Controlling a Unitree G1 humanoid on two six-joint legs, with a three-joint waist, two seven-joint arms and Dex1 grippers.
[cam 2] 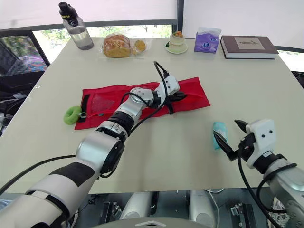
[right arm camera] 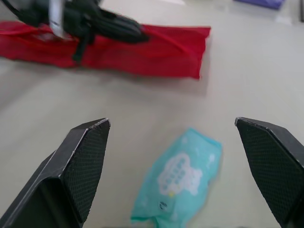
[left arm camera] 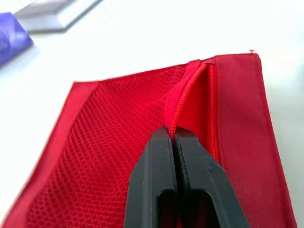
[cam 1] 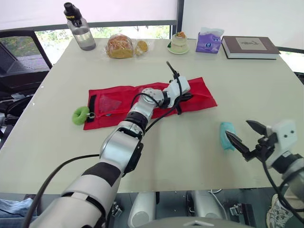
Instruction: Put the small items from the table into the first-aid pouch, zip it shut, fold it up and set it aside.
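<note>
The red first-aid pouch (cam 1: 114, 102) lies flat across the middle of the table, with a green ring (cam 1: 80, 115) at its left end. My left gripper (cam 1: 187, 97) rests on the pouch's right half. Its fingers (left arm camera: 161, 190) are shut on the zipper edge of the mesh pocket (left arm camera: 104, 123), and the opening gapes a little beyond them. A teal wipes packet (cam 1: 227, 135) lies on the table to the right of the pouch. My right gripper (cam 1: 236, 127) hangs open just over the packet (right arm camera: 183, 178), one finger to either side of it, not touching it.
Along the far edge stand a water bottle (cam 1: 80, 28), a bagged bread roll (cam 1: 119, 46), a small dessert cup (cam 1: 179, 42), a purple tissue pack (cam 1: 209, 40) and a book (cam 1: 249, 46). A black chair (cam 1: 19, 52) stands off the table's left side.
</note>
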